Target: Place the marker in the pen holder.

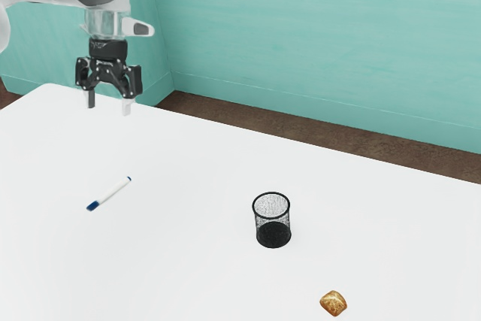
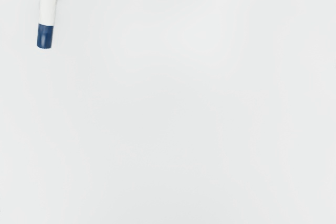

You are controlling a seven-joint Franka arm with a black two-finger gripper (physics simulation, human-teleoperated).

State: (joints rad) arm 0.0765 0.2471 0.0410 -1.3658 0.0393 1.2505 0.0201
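One slim marker [image 1: 110, 193], probably light, stiff and slippery (it could roll), lies below the hand [image 1: 109, 107], fingers [image 1: 91, 100] apart; I'd grip its middle crosswise.

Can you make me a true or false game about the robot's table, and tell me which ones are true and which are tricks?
1. The marker is lying on the white table. True.
2. The marker is red all over. False: it is white with blue at its ends.
3. The mesh pen holder is tipped over on its side. False: it stands upright.
4. The golden-brown lump is outside the pen holder. True.
5. The robot's gripper is squeezing the marker. False: it is open, with nothing between its fingers.
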